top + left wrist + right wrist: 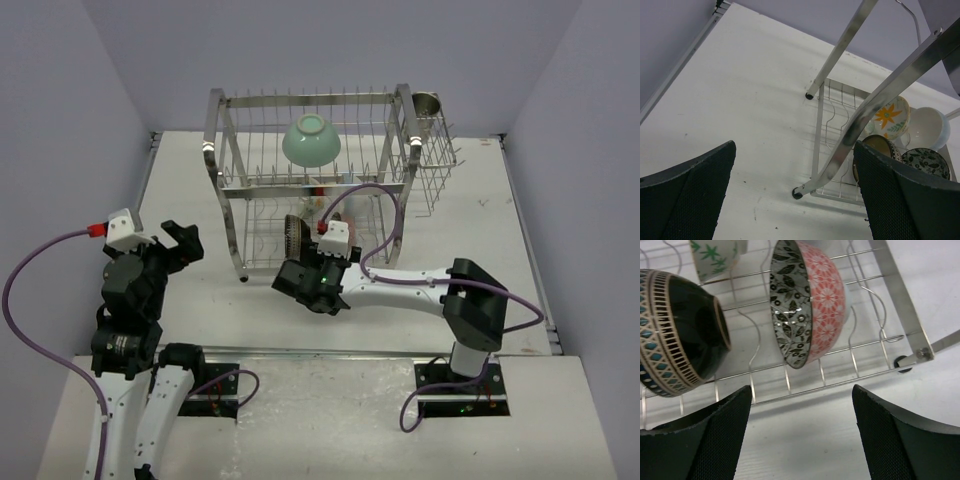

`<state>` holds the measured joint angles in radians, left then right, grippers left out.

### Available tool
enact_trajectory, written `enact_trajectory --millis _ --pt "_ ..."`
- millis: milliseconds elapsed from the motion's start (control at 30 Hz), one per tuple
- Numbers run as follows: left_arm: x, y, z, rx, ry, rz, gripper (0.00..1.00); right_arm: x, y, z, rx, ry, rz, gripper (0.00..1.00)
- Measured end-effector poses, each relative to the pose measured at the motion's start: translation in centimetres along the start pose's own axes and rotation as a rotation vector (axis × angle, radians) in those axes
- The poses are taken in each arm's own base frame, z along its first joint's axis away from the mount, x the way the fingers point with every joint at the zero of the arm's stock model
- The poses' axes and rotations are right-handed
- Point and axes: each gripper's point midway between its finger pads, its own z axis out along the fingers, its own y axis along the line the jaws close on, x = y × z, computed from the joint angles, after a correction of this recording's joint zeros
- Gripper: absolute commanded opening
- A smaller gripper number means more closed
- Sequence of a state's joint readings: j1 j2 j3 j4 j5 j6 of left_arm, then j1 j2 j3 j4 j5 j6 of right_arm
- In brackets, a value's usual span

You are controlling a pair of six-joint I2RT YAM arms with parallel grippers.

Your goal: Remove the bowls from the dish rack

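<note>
Right wrist view shows my right tool point(800, 435) wide open and empty, just short of the pink patterned bowl point(812, 305). It stands on edge at upper centre in the dish rack point(899, 285), beside the dark striped bowl point(680, 330) at left. I judge a skewed close could snag a wire or knock those two together. My left tool point(795, 200) is open and empty too. I count five bowls: these two, the mint-green bowl point(311, 138) on top, the flowered bowl point(888, 116) and a white bowl point(927, 127). I also count one steel cup point(427, 103).
</note>
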<state>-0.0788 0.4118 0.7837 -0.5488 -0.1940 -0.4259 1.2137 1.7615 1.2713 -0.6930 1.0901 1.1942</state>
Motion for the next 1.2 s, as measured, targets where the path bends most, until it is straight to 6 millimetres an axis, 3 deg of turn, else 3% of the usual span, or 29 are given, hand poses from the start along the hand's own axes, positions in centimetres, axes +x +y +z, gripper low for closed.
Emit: enact_trajectory --millis 233,433,767,933,1200 --pt "0.0 -0.1 -0.1 0.008 0.001 0.000 1.00 0.7 -3.2 0.9 0.140 -0.009 -0.023 0.80" --pt "0.1 -0.3 -0.1 0.018 0.005 0.000 1.00 0.4 -4.4 2.0 0.193 -0.036 -0.018 0.79" --pt "0.3 -0.6 0.0 0.035 0.016 0.000 1.00 1.1 -3.5 4.0 0.159 -0.059 -0.044 0.79" --pt "0.4 -0.7 0.1 0.040 0.022 0.001 1.00 0.4 -2.3 4.8 0.131 -0.074 -0.025 0.77" --pt "0.5 -0.8 0.1 0.045 0.027 0.002 1.00 -0.7 -2.1 6.3 0.134 -0.078 -0.007 0.67"
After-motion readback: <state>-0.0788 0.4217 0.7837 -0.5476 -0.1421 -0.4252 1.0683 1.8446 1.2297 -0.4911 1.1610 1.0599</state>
